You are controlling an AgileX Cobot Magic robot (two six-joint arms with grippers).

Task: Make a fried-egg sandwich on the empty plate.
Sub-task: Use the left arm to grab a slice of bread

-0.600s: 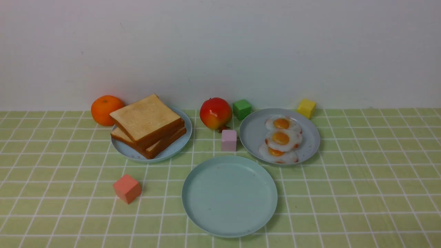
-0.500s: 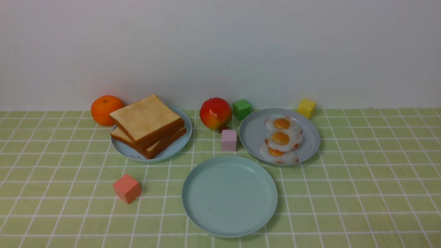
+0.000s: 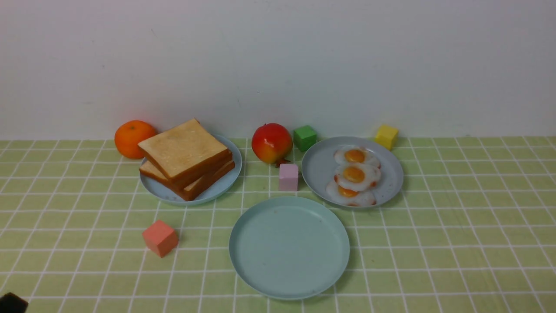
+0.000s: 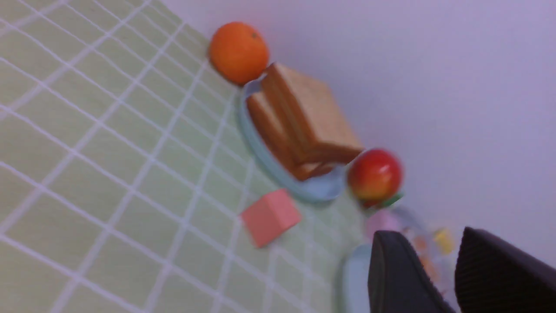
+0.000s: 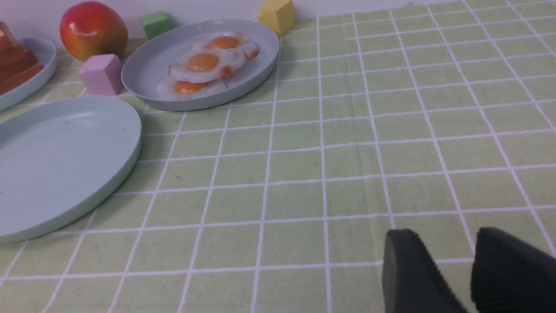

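Two thick toast slices (image 3: 186,156) are stacked on a light-blue plate (image 3: 226,182) at the back left; they also show in the left wrist view (image 4: 304,117). Three fried eggs (image 3: 354,174) overlap on a grey-blue plate (image 3: 317,167) at the back right, and show in the right wrist view (image 5: 204,63). The empty mint plate (image 3: 289,248) lies in front, between them. My left gripper (image 4: 430,232) is open and empty, far from the toast; a dark tip of it (image 3: 11,303) shows at the front left. My right gripper (image 5: 441,232) is open and empty over the cloth, right of the mint plate (image 5: 56,165).
An orange (image 3: 132,138) sits behind the toast plate. A red apple (image 3: 271,142), a green cube (image 3: 305,137) and a pink cube (image 3: 289,176) stand between the two back plates. A yellow cube (image 3: 386,136) is behind the egg plate. A coral cube (image 3: 160,238) lies left of the mint plate.
A dark part of my left gripper has come into the lower-left corner of the front view. Nothing on the table has moved.
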